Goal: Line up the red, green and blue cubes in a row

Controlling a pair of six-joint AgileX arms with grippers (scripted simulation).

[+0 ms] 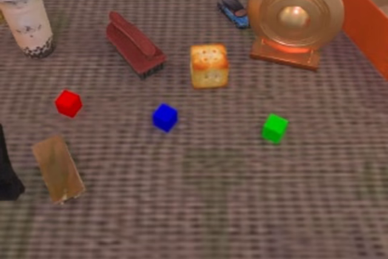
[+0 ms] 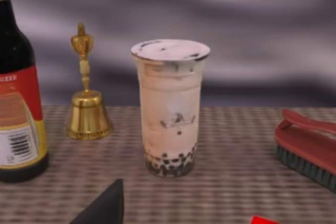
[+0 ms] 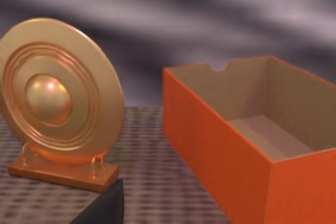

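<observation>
The red cube (image 1: pixel 68 102) sits at the left of the woven mat, the blue cube (image 1: pixel 164 117) near the middle and the green cube (image 1: pixel 274 128) to the right, all well apart from one another. My left gripper (image 1: pixel 8 174) is parked at the table's left edge, open and holding nothing. One dark fingertip (image 2: pixel 107 203) shows in the left wrist view, with a corner of the red cube (image 2: pixel 264 220) beside it. My right gripper is out of the top view. Its wrist view shows one dark fingertip (image 3: pixel 105 205) over bare mat, and the gripper is open.
A bubble-tea cup (image 1: pixel 25 13), a red brush (image 1: pixel 136 43), a toast block (image 1: pixel 209 65), a blue toy car (image 1: pixel 233 11), a gold gong (image 1: pixel 295 16) and an open orange box (image 1: pixel 370 16) line the back. A tan block (image 1: pixel 57 168) lies front left. A bottle (image 2: pixel 16 103) and a bell (image 2: pixel 88 103) stand beside the cup.
</observation>
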